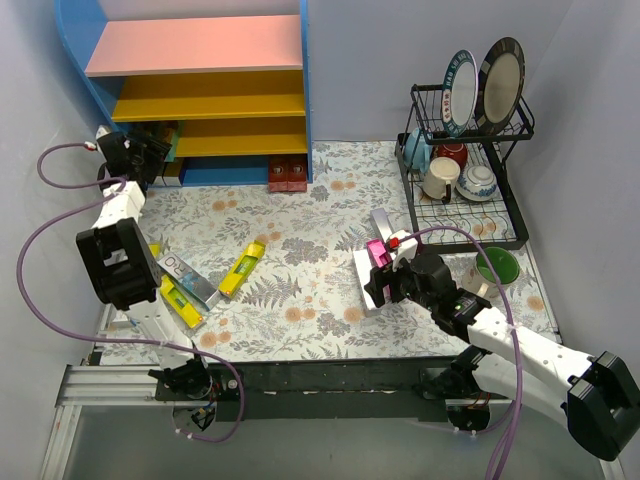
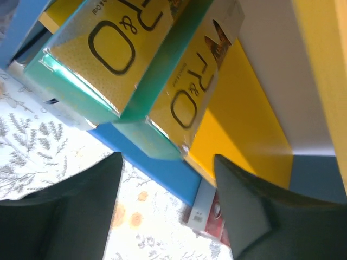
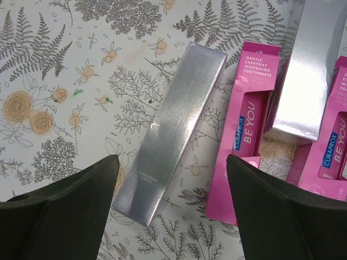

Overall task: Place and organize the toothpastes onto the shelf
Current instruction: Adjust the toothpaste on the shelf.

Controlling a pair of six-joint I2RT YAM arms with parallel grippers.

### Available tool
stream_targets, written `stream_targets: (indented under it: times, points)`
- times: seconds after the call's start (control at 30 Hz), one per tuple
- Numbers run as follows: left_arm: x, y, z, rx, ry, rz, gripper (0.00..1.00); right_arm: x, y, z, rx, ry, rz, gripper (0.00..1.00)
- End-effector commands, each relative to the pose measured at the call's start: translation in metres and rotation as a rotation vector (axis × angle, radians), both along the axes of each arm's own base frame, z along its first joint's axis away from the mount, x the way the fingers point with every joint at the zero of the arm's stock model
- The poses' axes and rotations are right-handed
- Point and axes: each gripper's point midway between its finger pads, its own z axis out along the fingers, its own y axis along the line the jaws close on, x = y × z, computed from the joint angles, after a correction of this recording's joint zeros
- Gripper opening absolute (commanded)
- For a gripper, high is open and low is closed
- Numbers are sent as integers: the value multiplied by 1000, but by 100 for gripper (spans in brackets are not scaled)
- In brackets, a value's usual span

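Note:
The shelf (image 1: 196,46) stands at the back left. My left gripper (image 1: 140,158) is at the left end of its lower yellow board. In the left wrist view this gripper (image 2: 168,208) is open, with nothing between its fingers. Two yellow-and-teal toothpastes (image 2: 111,51) (image 2: 190,95) lie on the shelf board (image 2: 244,119) just ahead of it. My right gripper (image 1: 380,278) hovers open over a silver toothpaste box (image 3: 171,130), which lies beside a pink one (image 3: 250,127). More toothpastes lie on the table: yellow (image 1: 242,270), silver (image 1: 186,276) and yellow (image 1: 180,300).
Dark red boxes (image 1: 288,175) sit on the shelf's bottom board. A black dish rack (image 1: 465,185) with plates and cups stands at the back right, with a green bowl (image 1: 497,266) in front of it. Another silver box (image 3: 312,70) and pink box (image 3: 333,146) lie to the right of my right gripper.

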Motion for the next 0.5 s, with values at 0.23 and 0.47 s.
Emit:
stream_targets:
  times: [0.23, 0.47]
  points:
    - [-108, -45, 53, 242, -12, -31, 93, 4, 13, 45, 78, -43, 25, 88]
    - [-195, -57, -8, 255, 239, 113, 98, -1, 14, 48, 66, 4, 37, 89]
